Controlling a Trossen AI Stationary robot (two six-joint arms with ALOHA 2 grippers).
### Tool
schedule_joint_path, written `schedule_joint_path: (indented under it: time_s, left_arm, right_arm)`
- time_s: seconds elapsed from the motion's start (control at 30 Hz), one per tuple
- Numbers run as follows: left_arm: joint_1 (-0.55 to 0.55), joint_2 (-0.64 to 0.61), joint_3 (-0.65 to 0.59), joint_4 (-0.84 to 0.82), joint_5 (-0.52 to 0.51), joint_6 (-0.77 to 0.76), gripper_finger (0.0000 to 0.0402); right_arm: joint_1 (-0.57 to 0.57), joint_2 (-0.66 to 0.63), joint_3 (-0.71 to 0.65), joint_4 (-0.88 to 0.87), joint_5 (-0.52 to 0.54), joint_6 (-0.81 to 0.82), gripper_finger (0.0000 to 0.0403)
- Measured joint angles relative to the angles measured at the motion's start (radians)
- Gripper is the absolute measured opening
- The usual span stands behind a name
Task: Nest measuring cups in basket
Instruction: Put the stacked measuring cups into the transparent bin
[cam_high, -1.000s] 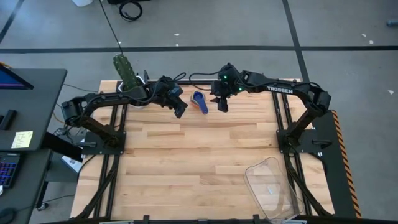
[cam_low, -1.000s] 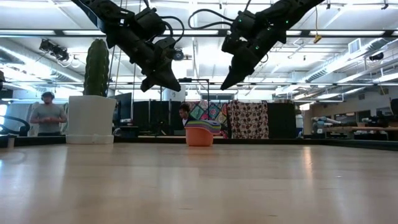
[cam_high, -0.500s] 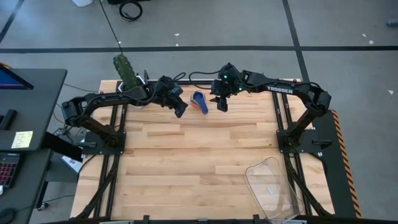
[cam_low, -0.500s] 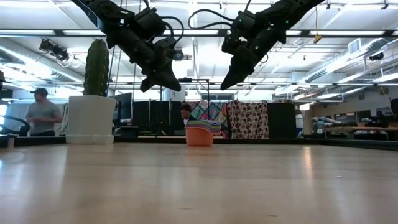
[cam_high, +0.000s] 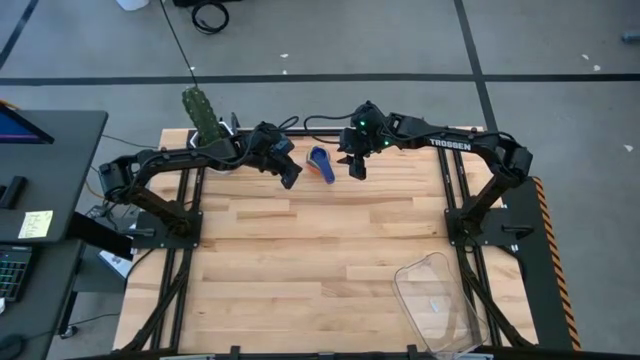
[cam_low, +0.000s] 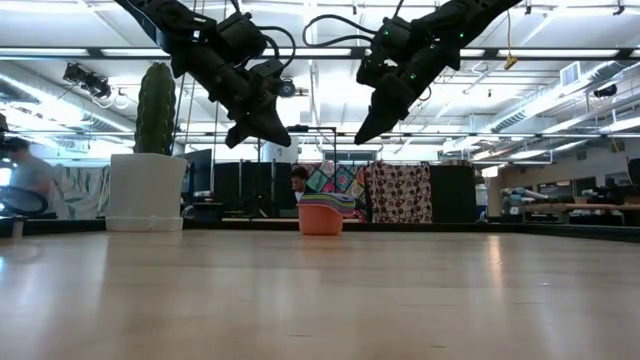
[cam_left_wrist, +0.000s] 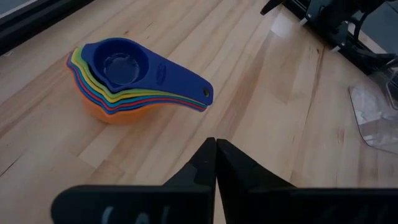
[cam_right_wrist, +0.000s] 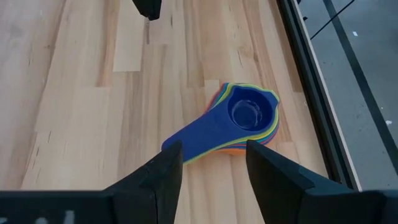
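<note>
Already nested, the measuring cups (cam_high: 320, 163) sit upper centre in the high view, between the left gripper (cam_high: 289, 178) (fingers pressed together) and the part-open right gripper (cam_high: 358, 168). Light, rigid, probably slick plastic; the stacked handles look the best hold. The basket (cam_high: 440, 300) lies lower right.

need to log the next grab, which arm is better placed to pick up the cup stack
Right, probably. The right gripper hangs open above the stacked measuring cups, ready to close. The left gripper is as near but shut. The basket also sits on the right arm's side.
</note>
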Motion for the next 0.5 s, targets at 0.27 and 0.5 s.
schedule_joint_path:
  time_s: [0.27, 0.5]
  left_arm:
    - [0.0, 0.0, 0.0, 0.0, 0.0, 0.0, 0.0014]
    - [0.0, 0.0, 0.0, 0.0, 0.0, 0.0, 0.0014]
  right_arm:
    - [0.0, 0.0, 0.0, 0.0, 0.0, 0.0, 0.0181]
    - [0.0, 0.0, 0.0, 0.0, 0.0, 0.011, 0.0181]
